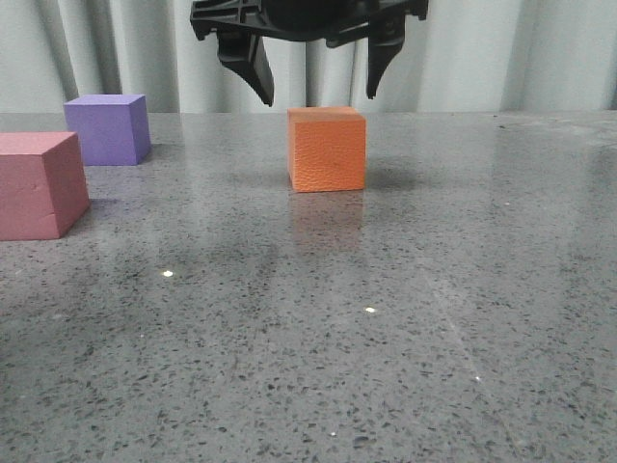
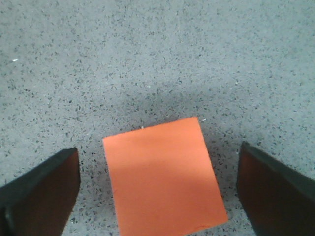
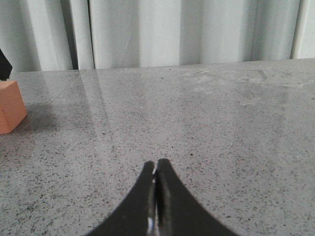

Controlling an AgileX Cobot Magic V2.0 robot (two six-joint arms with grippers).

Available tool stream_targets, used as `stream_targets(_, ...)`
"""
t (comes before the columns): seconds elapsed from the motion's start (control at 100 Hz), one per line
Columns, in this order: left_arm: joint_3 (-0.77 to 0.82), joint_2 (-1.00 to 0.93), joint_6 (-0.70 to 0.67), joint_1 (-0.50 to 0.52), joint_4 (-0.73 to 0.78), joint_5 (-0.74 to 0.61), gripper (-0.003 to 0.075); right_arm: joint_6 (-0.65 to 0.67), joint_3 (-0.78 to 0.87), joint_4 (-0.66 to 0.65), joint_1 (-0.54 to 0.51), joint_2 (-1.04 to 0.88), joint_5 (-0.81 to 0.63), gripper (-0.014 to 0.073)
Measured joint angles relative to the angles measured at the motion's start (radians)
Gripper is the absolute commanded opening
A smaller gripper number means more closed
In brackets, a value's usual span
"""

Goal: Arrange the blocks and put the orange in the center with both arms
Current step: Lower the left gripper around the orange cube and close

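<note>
Black and ribbed, the left gripper [image 1: 316, 96] hung directly above the orange cube [image 1: 327, 149], its two pointed fingers [image 1: 253, 68] spread wider than the cube and clear of it. That pebbled foam cube sat on the speckled grey stone table [image 1: 386, 318], well right of the pink-red cube [image 1: 37, 185] and the purple cube [image 1: 108, 128]. Pale pleated curtains [image 1: 540, 53] hung behind. Low over bare table, the right gripper [image 3: 155, 196] had its tips pressed together, holding nothing. No writing showed anywhere.
</note>
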Motion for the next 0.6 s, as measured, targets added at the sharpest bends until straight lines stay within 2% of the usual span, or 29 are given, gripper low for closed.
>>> stream_targets(0.6,-0.001,0.063,-0.018,0.0,0.009,-0.033,0.0606,0.0,0.0,0.0,0.0,0.0,0.0,-0.0067)
